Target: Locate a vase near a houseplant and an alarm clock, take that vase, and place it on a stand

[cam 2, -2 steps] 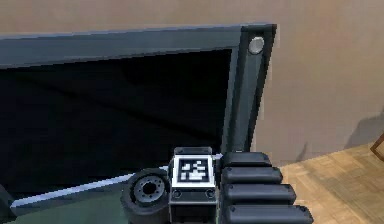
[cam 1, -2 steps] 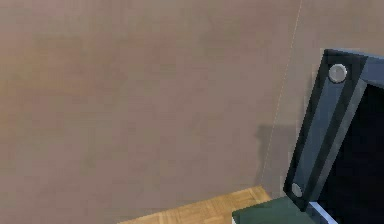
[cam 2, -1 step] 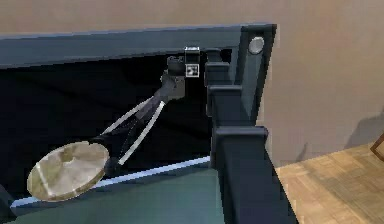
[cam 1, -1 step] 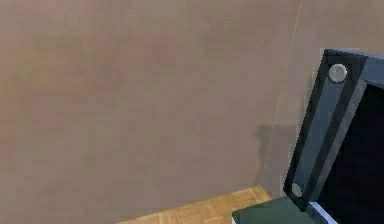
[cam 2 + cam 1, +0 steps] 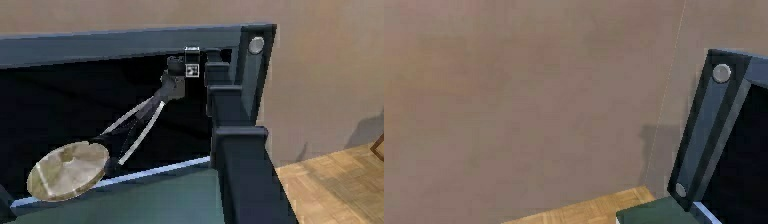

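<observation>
A round, flattened tan-gold object (image 5: 68, 172) shows at the arm side view's lower left, in front of a large black television screen (image 5: 100, 100). My gripper (image 5: 108, 148) reaches down-left from the white marker squares (image 5: 185, 68), and its thin fingers (image 5: 135, 118) end at the object's upper edge. The object overlaps the television's lower frame and the dark green top of the stand (image 5: 170, 195) under it. I cannot tell whether the gripper holds the object or whether it rests on the stand. The arm's dark bar (image 5: 240, 150) rises at the middle right.
The television's grey-blue frame (image 5: 719, 130) stands at the forward view's right edge, on the dark green stand (image 5: 654, 213). A plain tan wall (image 5: 524, 90) lies close ahead. Wood floor (image 5: 330, 185) shows at the arm side view's right.
</observation>
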You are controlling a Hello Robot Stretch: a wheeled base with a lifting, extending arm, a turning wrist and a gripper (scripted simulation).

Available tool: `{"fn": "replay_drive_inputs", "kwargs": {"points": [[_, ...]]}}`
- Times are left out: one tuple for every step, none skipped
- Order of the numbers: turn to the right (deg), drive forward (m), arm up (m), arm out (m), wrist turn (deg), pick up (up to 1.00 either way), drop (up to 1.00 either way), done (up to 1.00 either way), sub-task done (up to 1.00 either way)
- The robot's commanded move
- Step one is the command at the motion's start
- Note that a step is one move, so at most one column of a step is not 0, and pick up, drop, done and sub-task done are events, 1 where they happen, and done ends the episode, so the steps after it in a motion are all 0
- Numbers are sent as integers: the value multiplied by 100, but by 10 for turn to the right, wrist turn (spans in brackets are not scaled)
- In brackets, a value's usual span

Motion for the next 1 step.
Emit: {"fn": "replay_drive_inputs", "kwargs": {"points": [[0, 0, 0, 0, 450, 0, 0, 0, 0]]}}
